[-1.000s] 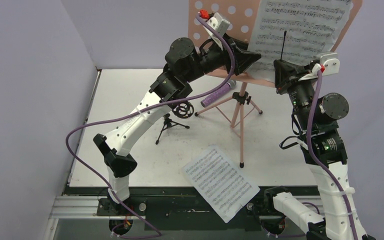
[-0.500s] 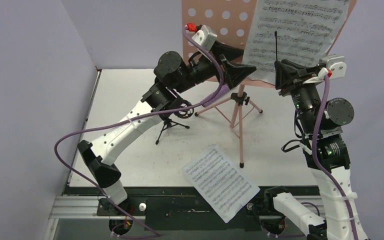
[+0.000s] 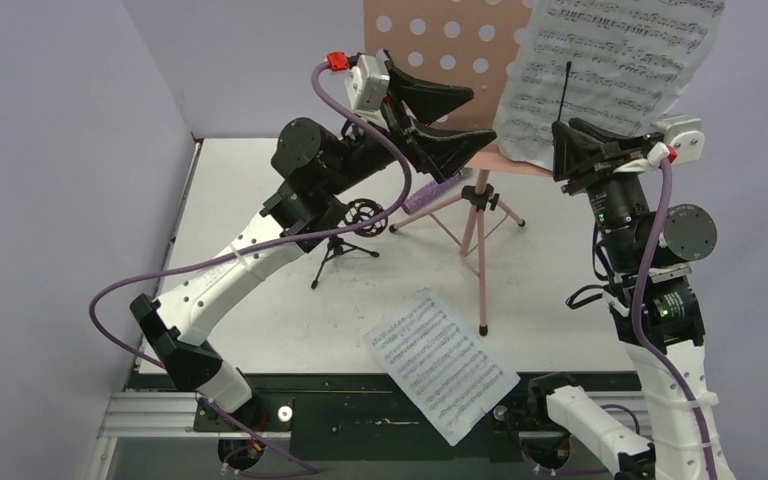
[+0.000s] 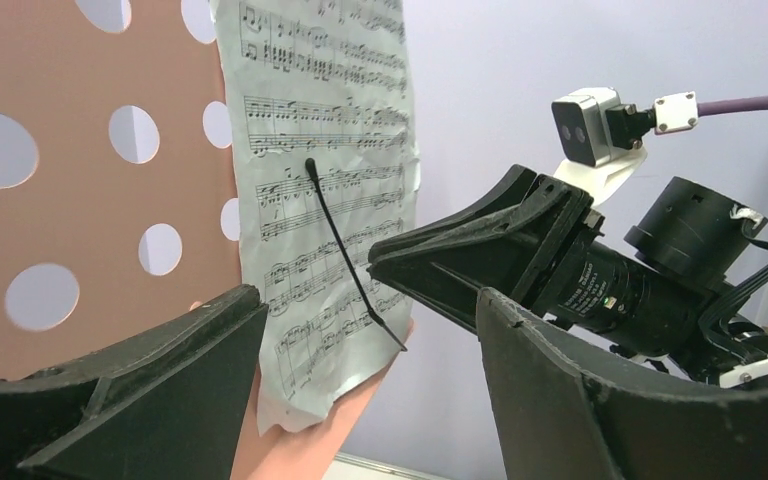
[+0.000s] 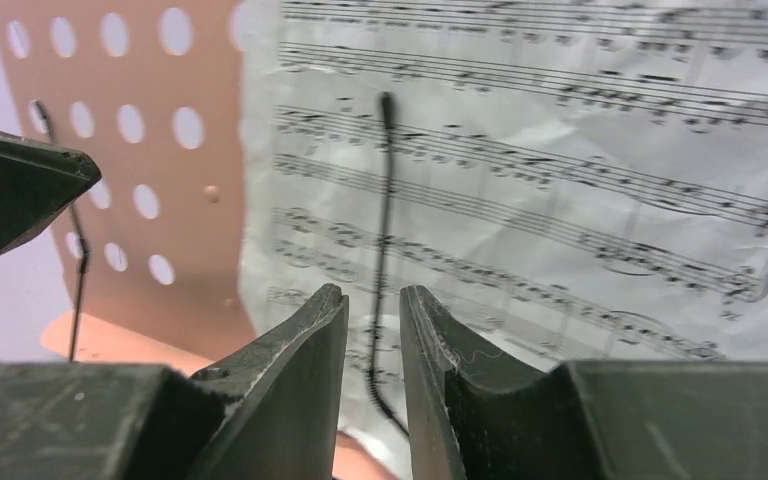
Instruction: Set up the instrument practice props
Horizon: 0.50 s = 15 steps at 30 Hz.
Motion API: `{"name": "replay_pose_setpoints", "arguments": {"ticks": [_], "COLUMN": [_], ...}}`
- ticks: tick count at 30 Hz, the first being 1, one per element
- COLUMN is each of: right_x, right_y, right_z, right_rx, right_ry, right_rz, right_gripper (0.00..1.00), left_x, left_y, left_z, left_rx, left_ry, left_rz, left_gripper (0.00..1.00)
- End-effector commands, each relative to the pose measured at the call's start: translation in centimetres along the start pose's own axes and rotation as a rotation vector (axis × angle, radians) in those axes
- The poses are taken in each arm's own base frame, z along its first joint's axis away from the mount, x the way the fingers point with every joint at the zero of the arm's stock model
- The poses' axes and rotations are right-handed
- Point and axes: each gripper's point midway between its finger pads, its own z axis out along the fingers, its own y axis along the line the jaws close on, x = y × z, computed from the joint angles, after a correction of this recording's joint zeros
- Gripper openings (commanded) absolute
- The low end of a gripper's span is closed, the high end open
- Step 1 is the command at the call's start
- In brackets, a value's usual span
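Sheet music (image 5: pixel 580 200) stands beyond right gripper's (image 5: pixel 372 295) jaws.

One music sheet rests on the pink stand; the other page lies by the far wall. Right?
No. One sheet rests on the pink stand, but the other page lies at the near edge of the table, as the top view shows.

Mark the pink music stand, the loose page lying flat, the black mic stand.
pink music stand (image 3: pixel 435 45): top view, perforated panel.
loose page (image 3: pixel 442 365): top view, its centre.
black mic stand (image 3: pixel 336 243): top view, tripod hub.
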Motion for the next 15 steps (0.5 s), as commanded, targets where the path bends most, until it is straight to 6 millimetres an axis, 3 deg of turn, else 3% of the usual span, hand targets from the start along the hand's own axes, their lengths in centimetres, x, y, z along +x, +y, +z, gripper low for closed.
{"name": "replay_pose_setpoints", "arguments": {"ticks": [1, 9, 15], "right_x": [-0.6, 0.1, 0.3], "right_y": [0.0, -0.5, -0.6], "right_z": [0.4, 0.8, 0.7], "right_rx": [0.001, 0.021, 0.026], "right_ry": [-0.03, -0.009, -0.004], "right_rz": [0.005, -0.013, -0.015], "right_gripper": [0.27, 0.28, 0.31], "left_x": [-3.0, -2.5, -2.1], "left_y": [-0.9, -0.7, -0.3], "left_z": [0.7, 2.2, 2.0], "left_rx": [0.042, 0.074, 0.068], "left_ry": [-0.067, -0.036, -0.02], "left_rz": [0.012, -0.011, -0.017], "left_gripper": [0.75, 0.75, 0.76]}}
